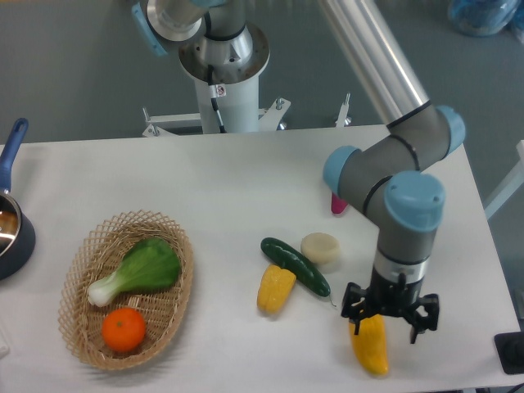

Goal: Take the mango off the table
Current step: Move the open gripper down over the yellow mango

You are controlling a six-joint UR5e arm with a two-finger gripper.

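No legible text, brand or nos. anywhere; small sticker on robot base (pixel 223 88) too blurred.

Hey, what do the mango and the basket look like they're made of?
The mango looks like smooth, glossy plastic: an even yellow-orange skin with a soft sheen, so probably a toy, though that is only a guess. The basket looks like woven tan wicker or straw, matte, with an open lattice rim.

Robotics lab bench: arm (pixel 385 106) is mounted on a white pedestal (pixel 225 90) bolted behind a white table (pixel 205 188), grey floor beyond. Toy food laid out, basket (pixel 176 307) and pan (pixel 12 237) included.
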